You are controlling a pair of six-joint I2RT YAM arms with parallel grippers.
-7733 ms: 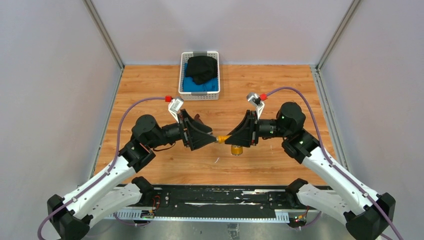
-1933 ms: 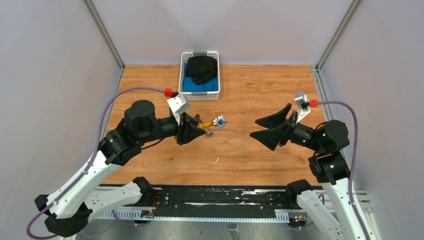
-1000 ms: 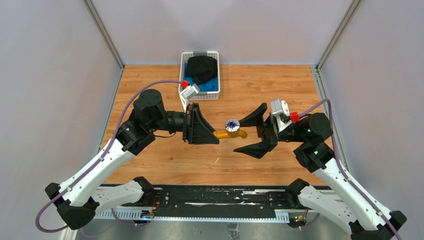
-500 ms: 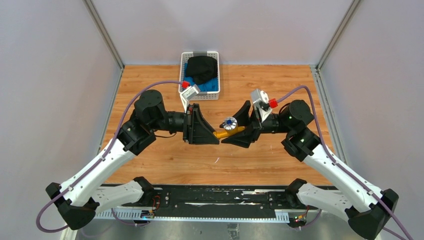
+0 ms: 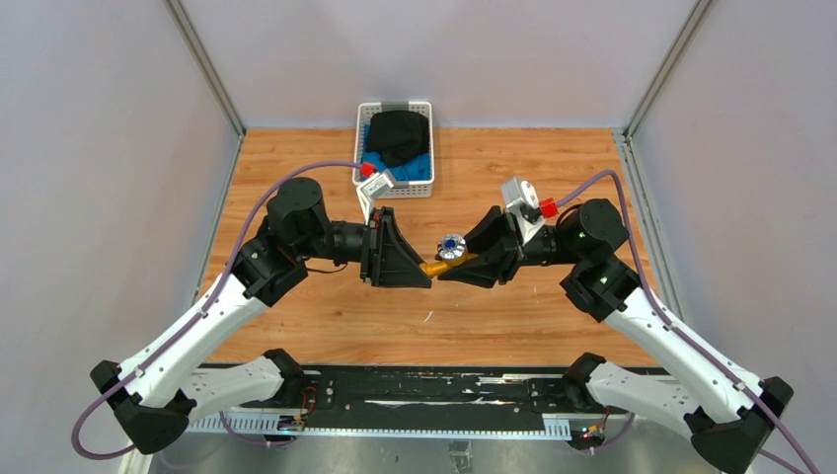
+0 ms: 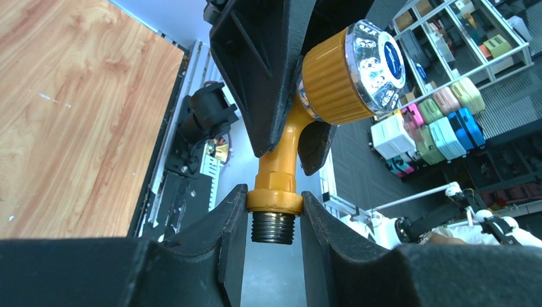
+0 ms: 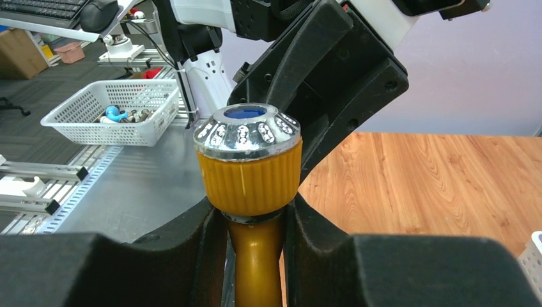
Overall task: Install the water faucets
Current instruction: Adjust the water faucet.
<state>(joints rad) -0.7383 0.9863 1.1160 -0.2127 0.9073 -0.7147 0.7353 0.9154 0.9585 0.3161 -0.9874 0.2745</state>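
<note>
Near edge: black base rail (image 5: 424,387) with both arms bolted to it, reaching inward so they meet over the middle of the wood worktop (image 5: 513,316).

Left hand (image 6: 273,208): closed, gripping the brass faucet (image 6: 280,160). Fingers clamp either side of the yellow hex collar, just above the black threaded end (image 6: 273,228), which pokes out between the pads.

Right hand (image 7: 255,224): closed on the same faucet from the opposite side. Its fingers sit against the neck right under the ribbed yellow knob (image 7: 248,169). The knob has a chrome cap with a blue centre mark, and from overhead it faces up.

So the faucet hangs between the two hands, clear of the worktop. It lies roughly level, threaded end in the left hand, knob end in the right. Fingertips of the two hands are close together, nearly touching.

Beyond the hands, at the far edge: white basket (image 5: 394,190) holding a black cloth (image 5: 398,133) on top of something blue (image 5: 380,168). It's well apart from both hands, closer to the left one.
</note>
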